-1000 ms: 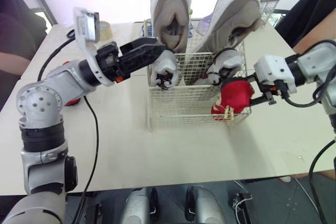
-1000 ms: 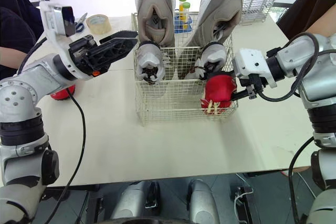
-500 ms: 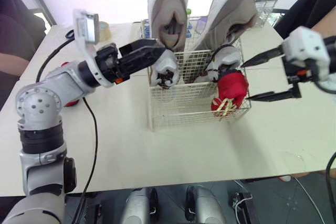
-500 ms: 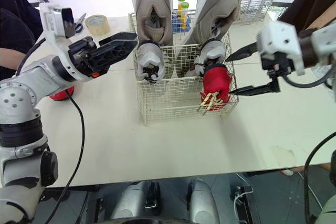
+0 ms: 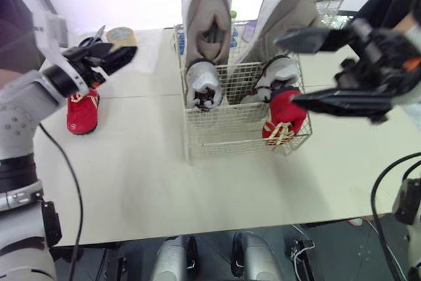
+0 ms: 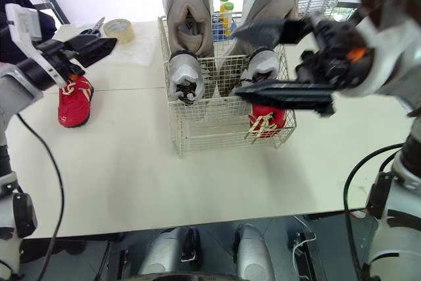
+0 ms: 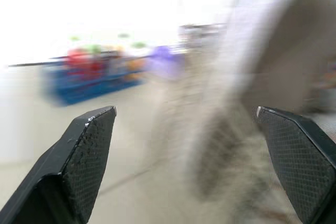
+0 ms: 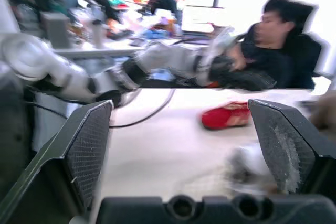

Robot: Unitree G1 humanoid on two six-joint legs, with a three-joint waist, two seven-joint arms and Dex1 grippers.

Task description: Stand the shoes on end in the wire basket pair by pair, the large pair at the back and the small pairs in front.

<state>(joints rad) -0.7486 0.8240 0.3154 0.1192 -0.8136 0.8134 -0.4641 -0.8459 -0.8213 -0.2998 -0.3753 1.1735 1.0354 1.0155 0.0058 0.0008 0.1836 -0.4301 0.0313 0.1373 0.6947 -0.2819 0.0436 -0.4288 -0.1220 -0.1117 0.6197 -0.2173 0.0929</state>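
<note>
Left eye view: right hand [image 5: 286,69], spread wide, has released small red shoe [image 5: 283,113] propped front-right in white wire basket [image 5: 223,137]; left hand [image 5: 118,54], also spread, pulled back toward second red shoe [image 5: 82,111] on bench [image 5: 197,192], likely next.

A roll of tape [image 6: 122,29] lies near scissors [image 6: 93,25]; green-capped bottles [image 6: 227,8] stand farther right.

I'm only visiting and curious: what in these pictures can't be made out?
- Red shoe in the wire basket, right eye view: its top is hidden behind the right gripper's lower finger.
- Bottles, left eye view: mostly hidden behind the large shoes.
- Grey shoe, left wrist view: too blurred to tell which one.
</note>
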